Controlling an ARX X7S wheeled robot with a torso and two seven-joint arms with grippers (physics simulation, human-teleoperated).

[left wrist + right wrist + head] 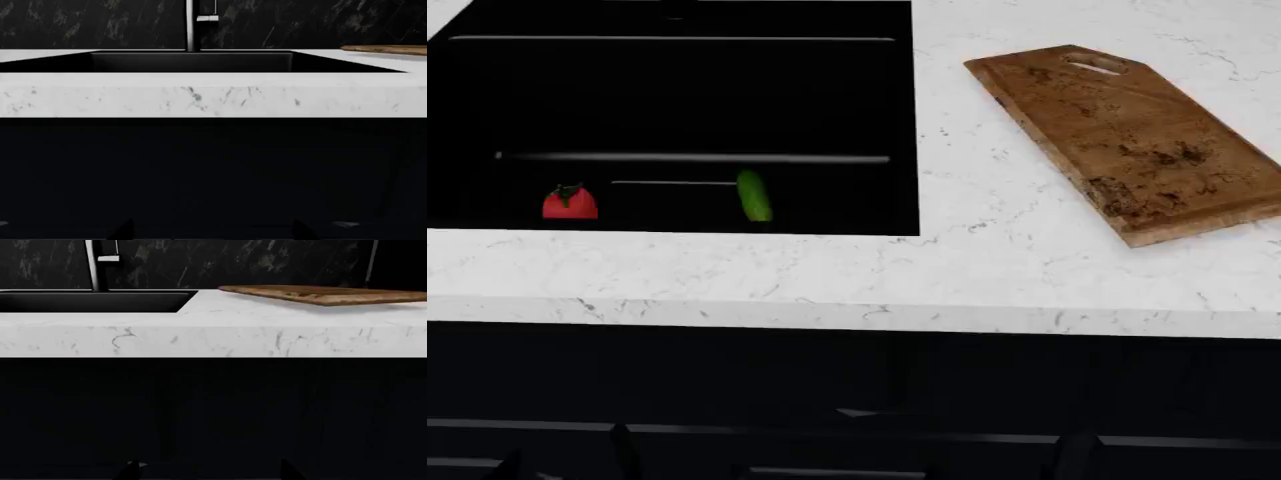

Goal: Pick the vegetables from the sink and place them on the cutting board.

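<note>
Counts: one tomato (570,203), one cucumber (754,195), so two vegetables total, both in the one sink (694,100). One cutting board (1132,138) on the single white countertop (988,260). One faucet (191,25), visible in both wrist views. Two pairs of dark fingertips, one pair per wrist view.

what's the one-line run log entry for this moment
stage: not started | tomato and cucumber: in sink | cutting board: bare, on counter | grippers: low, below counter edge, holding nothing
</note>
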